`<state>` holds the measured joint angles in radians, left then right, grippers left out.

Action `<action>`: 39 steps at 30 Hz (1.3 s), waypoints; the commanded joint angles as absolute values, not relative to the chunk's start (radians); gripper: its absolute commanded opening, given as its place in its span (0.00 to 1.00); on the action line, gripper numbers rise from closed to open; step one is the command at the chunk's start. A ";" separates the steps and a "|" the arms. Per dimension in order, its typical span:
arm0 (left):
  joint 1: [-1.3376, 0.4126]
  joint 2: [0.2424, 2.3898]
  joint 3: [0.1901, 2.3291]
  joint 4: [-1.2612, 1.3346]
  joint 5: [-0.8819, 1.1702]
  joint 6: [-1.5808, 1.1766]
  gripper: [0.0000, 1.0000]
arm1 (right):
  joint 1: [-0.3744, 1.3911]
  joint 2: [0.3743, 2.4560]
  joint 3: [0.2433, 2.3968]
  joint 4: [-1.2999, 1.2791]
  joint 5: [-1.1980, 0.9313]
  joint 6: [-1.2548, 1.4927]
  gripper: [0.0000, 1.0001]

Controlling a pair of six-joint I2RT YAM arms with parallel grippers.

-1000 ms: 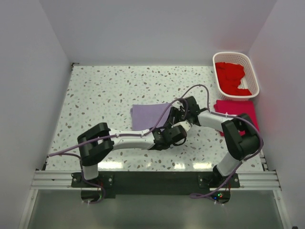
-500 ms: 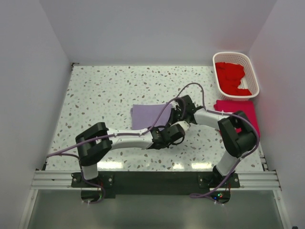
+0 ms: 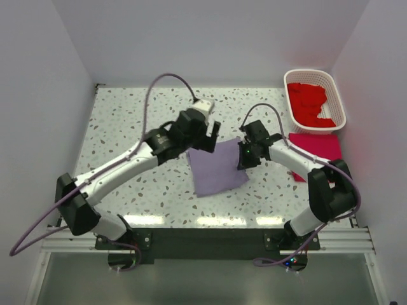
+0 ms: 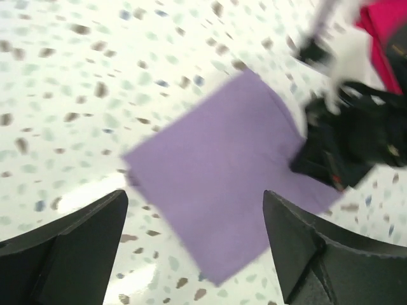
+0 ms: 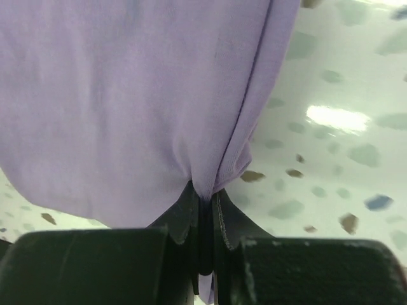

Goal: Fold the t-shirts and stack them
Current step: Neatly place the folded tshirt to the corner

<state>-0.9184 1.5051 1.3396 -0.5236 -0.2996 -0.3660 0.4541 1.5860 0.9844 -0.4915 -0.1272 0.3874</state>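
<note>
On the speckled table [image 3: 127,127] between pale walls [image 3: 210,44], the flat purple t-shirt [image 3: 216,170] is pinched tight by the right gripper [image 5: 203,206], and the left gripper [image 4: 194,216] is wide open, empty.

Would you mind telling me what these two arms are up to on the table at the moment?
The right gripper is pinched shut on the edge of a folded purple t-shirt lying flat on the table. The left gripper hovers open above it, holding nothing. A folded pink t-shirt lies to the right, next to a white basket with red garments in it.
</note>
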 commanded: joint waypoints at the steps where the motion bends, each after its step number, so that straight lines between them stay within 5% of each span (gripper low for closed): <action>1: -0.764 1.411 1.381 -0.665 -0.304 -0.385 0.94 | 0.387 1.511 1.041 -0.684 -0.026 0.252 0.00; 8: -0.398 1.290 1.099 -0.618 -0.210 -0.393 1.00 | 0.296 1.462 1.140 -0.828 0.144 0.176 0.00; 14: -0.275 1.213 0.894 -0.509 -0.238 -0.387 1.00 | 0.259 1.462 1.226 -0.870 0.353 0.173 0.00; 39: -0.238 1.166 0.868 -0.506 -0.261 -0.379 1.00 | -0.120 1.371 1.324 -0.743 0.445 0.005 0.00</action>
<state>-0.2470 1.1778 0.8711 -0.5415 -0.2642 -0.3828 -0.0784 1.4002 1.2755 -0.8185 0.4107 0.0723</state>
